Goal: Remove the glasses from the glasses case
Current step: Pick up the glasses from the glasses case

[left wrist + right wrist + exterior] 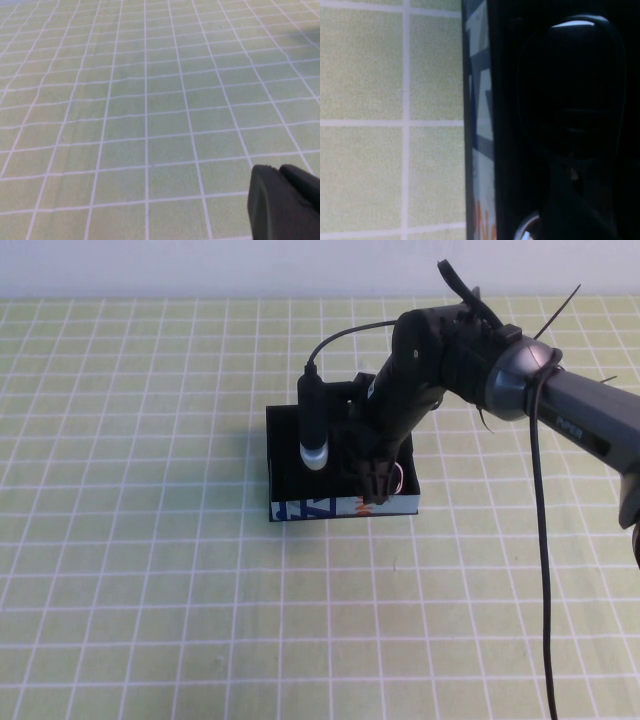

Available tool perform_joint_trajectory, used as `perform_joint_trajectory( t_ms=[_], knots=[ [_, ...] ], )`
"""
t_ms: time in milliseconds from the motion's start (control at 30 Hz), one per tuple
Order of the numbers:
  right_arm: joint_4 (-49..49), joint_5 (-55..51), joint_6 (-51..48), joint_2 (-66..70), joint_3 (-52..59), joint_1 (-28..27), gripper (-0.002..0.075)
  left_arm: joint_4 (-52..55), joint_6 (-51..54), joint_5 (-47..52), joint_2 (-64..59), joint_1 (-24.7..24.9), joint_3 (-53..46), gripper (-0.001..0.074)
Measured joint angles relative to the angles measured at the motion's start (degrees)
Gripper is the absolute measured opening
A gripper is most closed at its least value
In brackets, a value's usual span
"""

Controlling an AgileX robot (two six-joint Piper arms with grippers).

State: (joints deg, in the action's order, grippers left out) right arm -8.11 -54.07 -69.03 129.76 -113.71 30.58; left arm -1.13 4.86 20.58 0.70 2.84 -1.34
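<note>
Right gripper [378, 483] reaching down inside glasses case [300, 510], close behind its printed blue front wall; fingers part open, any hold hidden in dark interior, cannot tell

Glasses [570, 85] lying inside case, lens and frame rim showing close under wrist camera

Left gripper [282, 202] hanging over bare checked cloth [150, 100], well away from case; its fingers shut

Judging glasses light, stiff, smooth plastic, lenses scratch-prone; best pinching at bridge or thick frame rim, keeping off lenses
</note>
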Motion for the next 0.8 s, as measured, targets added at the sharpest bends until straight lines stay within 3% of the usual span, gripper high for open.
perform_joint_trajectory(
  t_ms=[800],
  knots=[
    [1.8,-0.9,-0.1,-0.6,-0.2,0.0,0.0237,0.0,0.0,0.0,0.0,0.0,0.0,-0.0004]
  ],
)
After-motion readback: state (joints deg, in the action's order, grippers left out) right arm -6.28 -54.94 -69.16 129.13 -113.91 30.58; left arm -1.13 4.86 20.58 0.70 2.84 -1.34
